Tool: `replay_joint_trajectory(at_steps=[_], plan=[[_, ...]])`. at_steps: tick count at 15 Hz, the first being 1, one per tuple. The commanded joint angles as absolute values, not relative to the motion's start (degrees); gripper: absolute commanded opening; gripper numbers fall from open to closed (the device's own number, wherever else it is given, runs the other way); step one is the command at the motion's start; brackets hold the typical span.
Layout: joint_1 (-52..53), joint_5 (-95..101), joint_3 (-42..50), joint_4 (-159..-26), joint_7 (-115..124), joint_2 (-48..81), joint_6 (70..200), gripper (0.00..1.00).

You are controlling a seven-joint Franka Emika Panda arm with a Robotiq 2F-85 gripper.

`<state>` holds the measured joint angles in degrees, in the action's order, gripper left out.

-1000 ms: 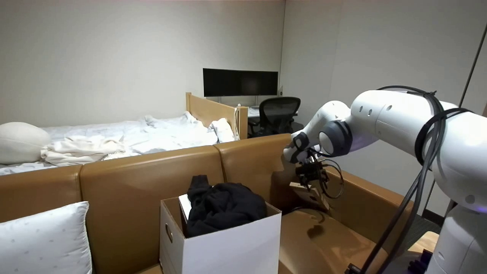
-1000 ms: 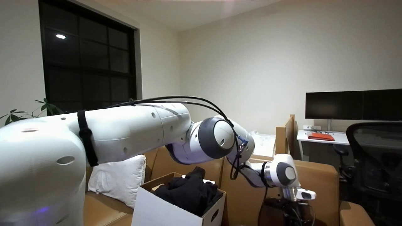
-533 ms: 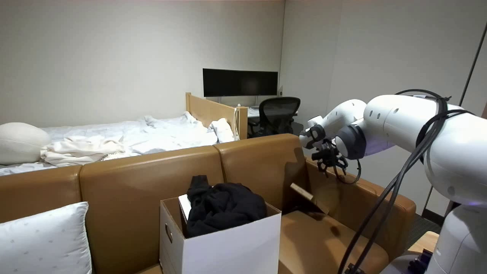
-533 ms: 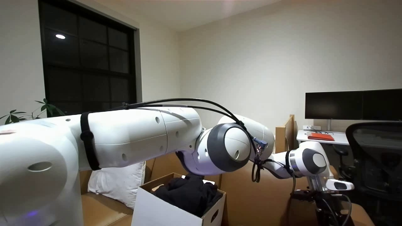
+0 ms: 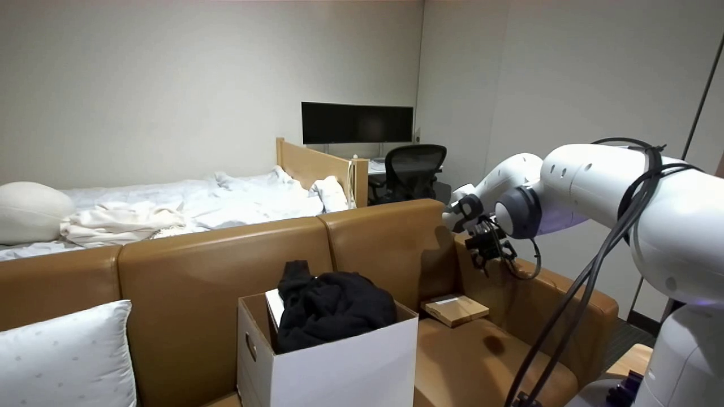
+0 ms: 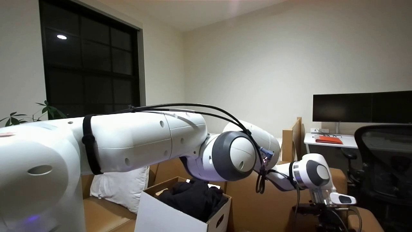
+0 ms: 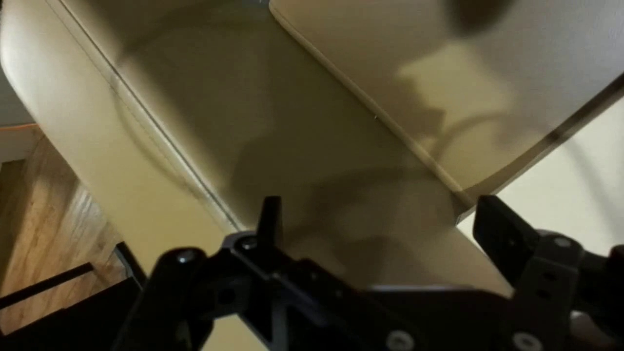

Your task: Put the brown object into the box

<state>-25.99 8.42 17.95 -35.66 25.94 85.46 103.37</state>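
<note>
The claw (image 7: 380, 204) has its two black fingers (image 7: 269, 219) spread wide apart, with just a gap between them. It sits at the end of a big white robot arm (image 5: 588, 181). In an exterior view it hangs in the air next to the couch arm (image 5: 520, 305), higher than the flat brown cardboard box (image 5: 457, 312) and away from it.

That flat brown cardboard box lies on the couch seat (image 5: 452, 362), in the corner where the couch arm and the couch back (image 5: 384, 243) meet. It is outside the big white cardboard box (image 5: 345, 367) and near it.

The big white cardboard box shows in both exterior views, with its bottom cut off. A heap of black clothing (image 5: 339, 308) is inside and pokes up over the rim, with something white (image 5: 275, 303), mostly hidden, beside it.

On the side of the box away from the claw, a white pillow (image 5: 68, 356) leans on the couch back. Behind the couch back are a bed (image 5: 314, 159) with messy white sheets (image 5: 243, 195), a black office chair (image 5: 416, 167) and a wide black monitor (image 5: 359, 122).
</note>
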Motion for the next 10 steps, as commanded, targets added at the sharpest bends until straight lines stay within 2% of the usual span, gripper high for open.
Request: replay_joint_trajectory(at_steps=[1,7,10], plan=[[-23.3,11.01,15.95,-38.63,19.08,85.66,103.85,1.0],[-16.31,16.41,15.98,-43.42,12.36,86.13,105.42,1.0],[-14.61,18.1,14.54,-47.37,11.01,86.25,116.78,1.0]])
